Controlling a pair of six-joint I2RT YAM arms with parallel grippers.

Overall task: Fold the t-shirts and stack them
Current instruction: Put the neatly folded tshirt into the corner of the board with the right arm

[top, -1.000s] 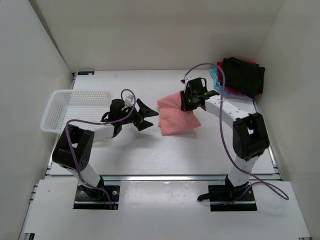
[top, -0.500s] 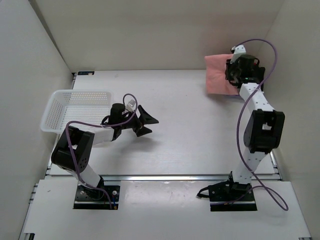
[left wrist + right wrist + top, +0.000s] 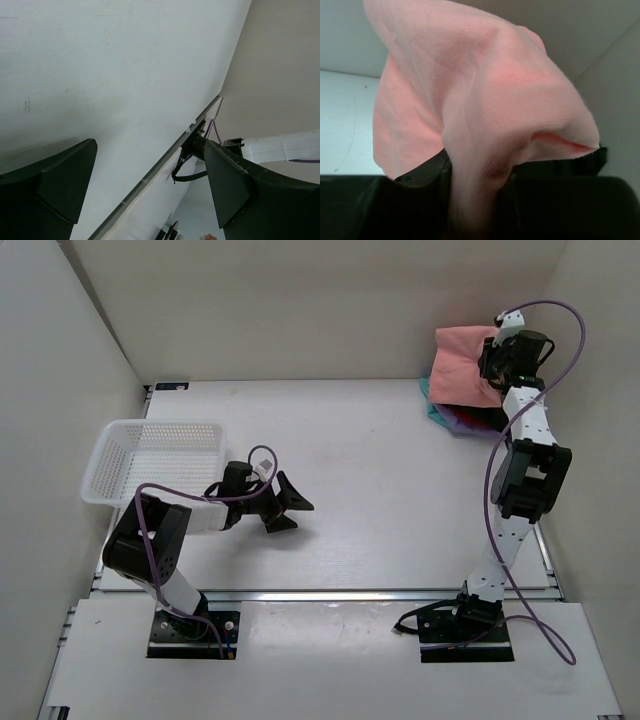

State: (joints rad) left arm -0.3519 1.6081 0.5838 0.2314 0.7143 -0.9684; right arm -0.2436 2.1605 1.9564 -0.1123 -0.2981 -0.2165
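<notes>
White mesh basket [image 3: 150, 455], left side of table [image 3: 400, 500]

The salmon-pink t-shirt [image 3: 470, 100] hides the tips of the right fingers [image 3: 555, 200] and most of the folded t-shirts [image 3: 455, 423] below them.

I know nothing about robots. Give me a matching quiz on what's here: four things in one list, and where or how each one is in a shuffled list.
Things:
1. pink shirt
2. white basket
3. left gripper
4. right gripper

Places or states:
A. open, holding nothing
B. far right corner, over the folded shirts
C. shut on cloth
D. left side of the table

Pairs: 1-B, 2-D, 3-A, 4-C
</notes>
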